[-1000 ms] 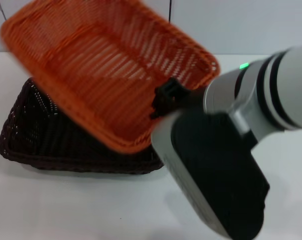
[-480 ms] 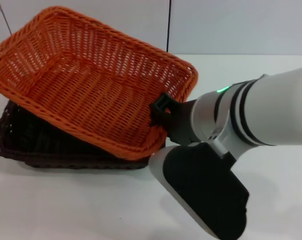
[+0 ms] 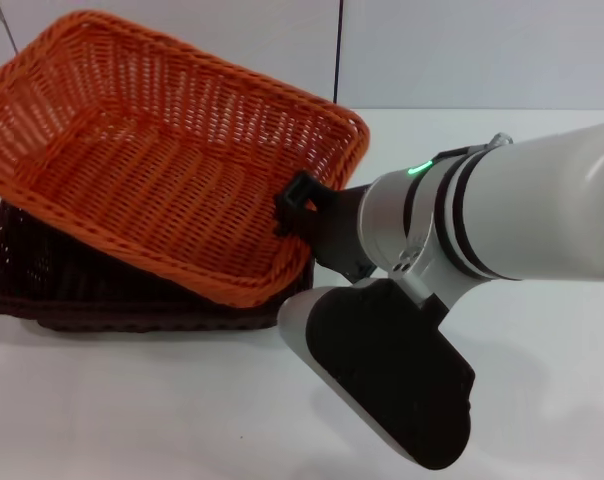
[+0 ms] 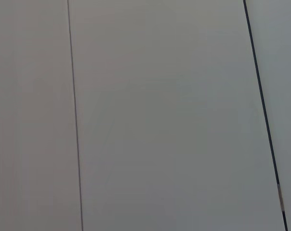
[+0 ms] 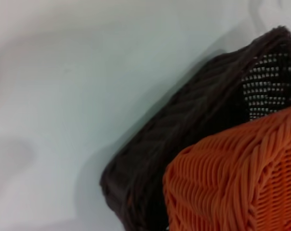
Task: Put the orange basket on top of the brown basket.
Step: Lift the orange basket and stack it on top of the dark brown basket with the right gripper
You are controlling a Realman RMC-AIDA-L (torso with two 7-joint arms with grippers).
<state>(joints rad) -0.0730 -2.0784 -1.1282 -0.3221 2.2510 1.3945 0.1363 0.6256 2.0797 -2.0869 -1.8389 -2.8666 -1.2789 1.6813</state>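
Observation:
The orange basket (image 3: pixel 152 150) hangs tilted, its near-right side low, just over the brown basket (image 3: pixel 42 285) on the white table. My right gripper (image 3: pixel 294 207) is shut on the orange basket's right rim, black fingers clamping the braided edge. Most of the brown basket is hidden under the orange one; only its left and front walls show. In the right wrist view a corner of the orange basket (image 5: pixel 242 183) sits inside and above a corner of the brown basket (image 5: pixel 179 144); whether they touch I cannot tell. My left gripper shows in no view; the left wrist view holds only wall panels.
The white table (image 3: pixel 132 410) runs in front of and to the right of the baskets. My right forearm (image 3: pixel 502 220) and its black-and-white elbow housing (image 3: pixel 382 380) reach across the table's right half. A panelled wall (image 3: pixel 462 50) stands behind.
The orange basket has moved left and down, closer onto the brown basket, and lies flatter. My right arm followed it to the left and lower, still gripping the rim.

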